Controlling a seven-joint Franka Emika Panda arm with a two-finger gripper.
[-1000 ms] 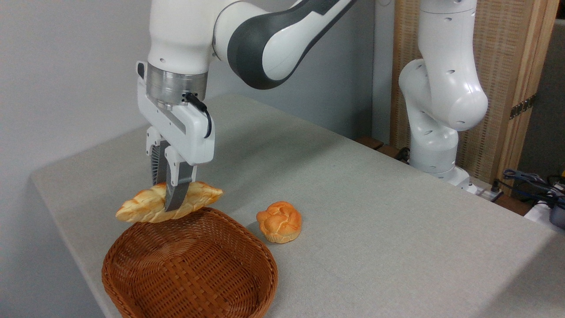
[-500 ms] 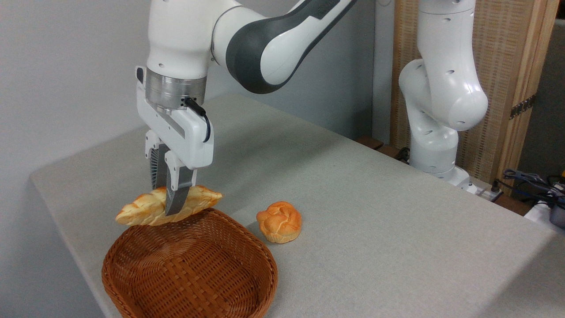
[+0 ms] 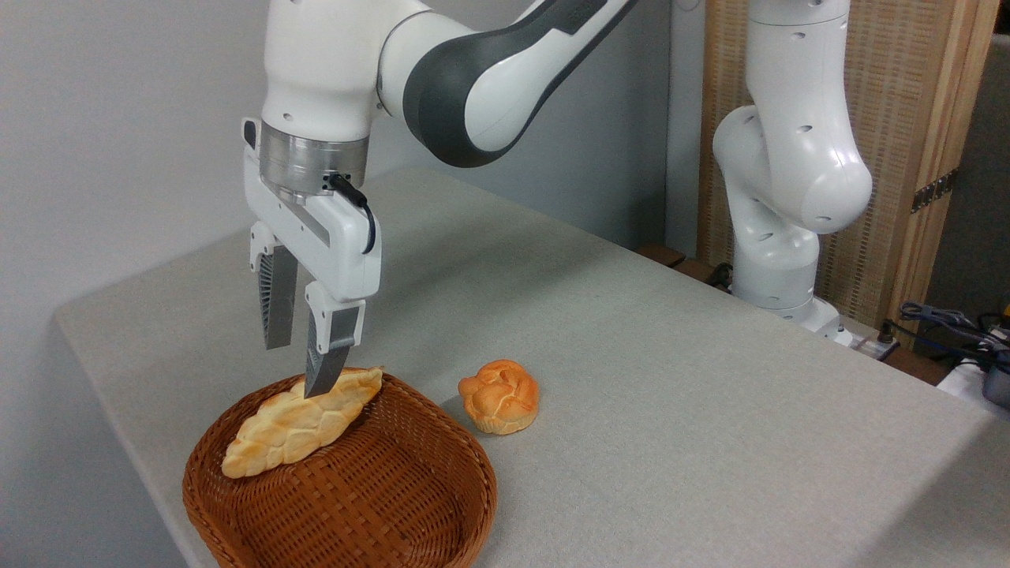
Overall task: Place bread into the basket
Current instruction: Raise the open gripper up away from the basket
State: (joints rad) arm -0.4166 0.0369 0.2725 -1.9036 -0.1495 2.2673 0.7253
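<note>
The bread (image 3: 300, 422), a long braided golden loaf with pointed ends, lies tilted inside the brown woven basket (image 3: 394, 505), its right end resting against the far rim. Just above that end hangs my gripper (image 3: 298, 364), open, with its two grey fingers spread apart. The front fingertip stands in front of the loaf's upper end; the other finger hangs clear above the table behind the basket. Nothing is held between the fingers.
A small round knotted bun (image 3: 499, 396) sits on the grey table (image 3: 671, 379) just right of the basket. The arm's white base (image 3: 781, 197) stands at the table's far right edge. Cables lie at the far right (image 3: 947, 323).
My fingers have spread apart and let go of the bread. The loaf has dropped from above the far rim down into the basket. The gripper itself has barely moved.
</note>
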